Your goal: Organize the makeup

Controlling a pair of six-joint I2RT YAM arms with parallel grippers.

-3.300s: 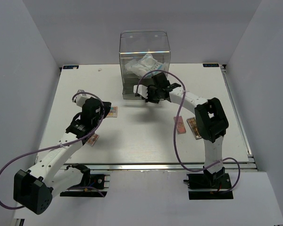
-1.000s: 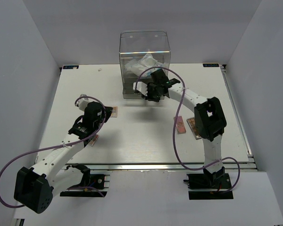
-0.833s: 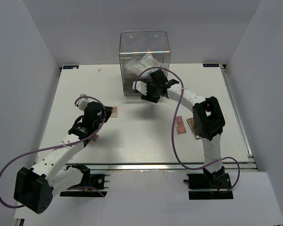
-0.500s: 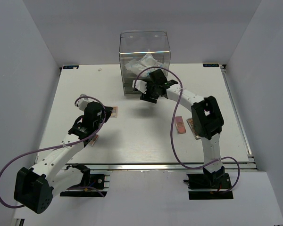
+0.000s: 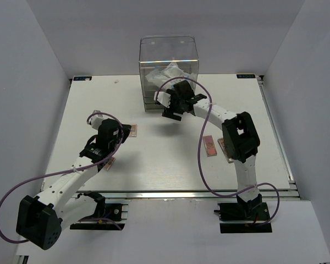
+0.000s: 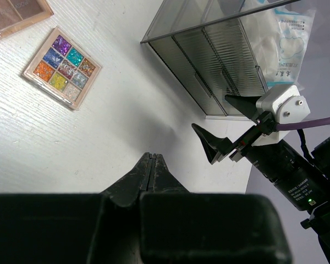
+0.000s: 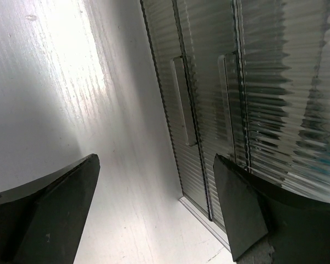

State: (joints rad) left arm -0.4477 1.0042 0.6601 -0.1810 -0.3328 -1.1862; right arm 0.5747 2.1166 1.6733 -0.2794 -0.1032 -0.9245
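Observation:
The makeup lies scattered. A multicolour palette [image 5: 131, 130] [image 6: 62, 67] sits near my left arm, with a brown palette [image 6: 14, 14] beside it. Another palette [image 5: 108, 163] shows partly under that arm. A pink palette [image 5: 210, 146] and a brown one [image 5: 224, 149] lie by my right arm. A white-blue packet [image 5: 168, 76] [image 6: 283, 41] rests in the top of the clear drawer box [image 5: 169, 66]. My left gripper [image 5: 117, 133] [image 6: 152, 157] hovers shut and empty. My right gripper [image 5: 168, 110] [image 7: 154, 187] stands wide open and empty just in front of the ribbed drawer fronts [image 7: 209, 82].
The drawer box stands at the back middle of the table [image 5: 165, 159]; its drawers look closed, with a handle slot [image 7: 182, 102] showing. White walls enclose the table on three sides. A purple cable [image 5: 204, 159] loops beside each arm.
My right gripper has opened wide and shifted slightly toward the drawer fronts. The left arm has stayed where it was, still shut.

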